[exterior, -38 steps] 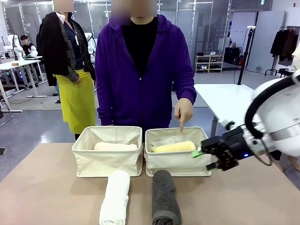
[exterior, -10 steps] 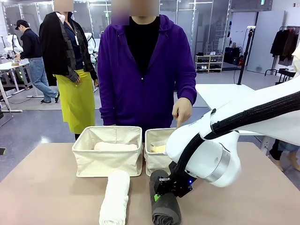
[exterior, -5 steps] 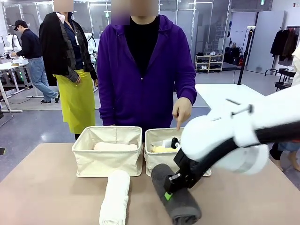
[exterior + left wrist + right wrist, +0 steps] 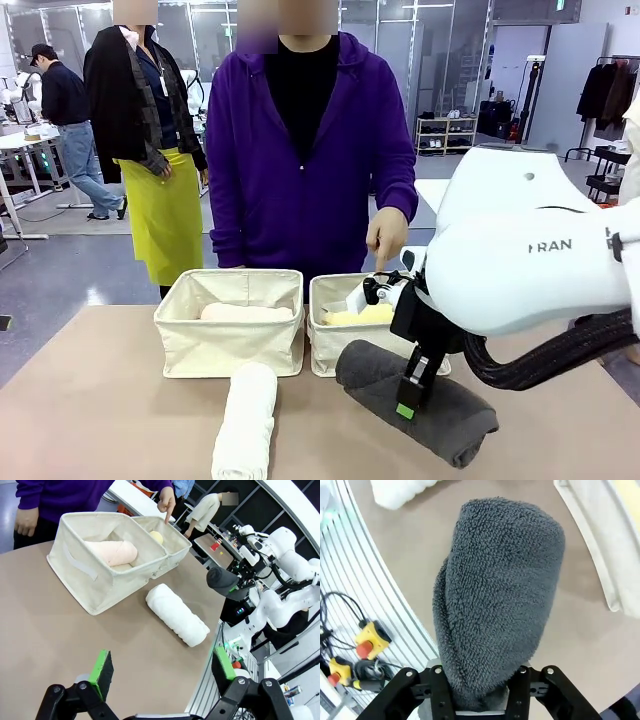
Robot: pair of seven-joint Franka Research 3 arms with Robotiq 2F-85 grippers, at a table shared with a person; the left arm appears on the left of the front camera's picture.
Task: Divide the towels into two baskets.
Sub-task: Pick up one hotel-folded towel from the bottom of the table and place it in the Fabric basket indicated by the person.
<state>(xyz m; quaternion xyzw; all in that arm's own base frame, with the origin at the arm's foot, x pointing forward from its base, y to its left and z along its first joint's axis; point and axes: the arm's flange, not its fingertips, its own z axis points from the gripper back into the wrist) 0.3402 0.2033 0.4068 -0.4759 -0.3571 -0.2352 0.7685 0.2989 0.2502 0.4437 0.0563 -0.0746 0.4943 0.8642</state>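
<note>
Here, a nubby dark-grey terry roll [image 4: 500,595] in the right gripper [image 4: 480,686].

Entry one, your landmark: dark grey towel [image 4: 500,595], a rolled terry cylinder, seen nearly end-on and running up the middle.

Your right gripper [image 4: 479,694] is clamped around its middle, with black fingers [image 4: 441,694] pressed against either side.

Beneath the towel: tan table [image 4: 420,560].

Up and left of the towel: white towel [image 4: 400,490], cut off by the top edge.

Right of the towel: cream canvas basket [image 4: 602,545], wall and folded rim, with a pale yellow towel [image 4: 630,490] inside at the corner.

Lower left of the towel, past the table edge: two yellow boxes with red buttons [image 4: 370,641], and dark cables [image 4: 335,607].
</note>
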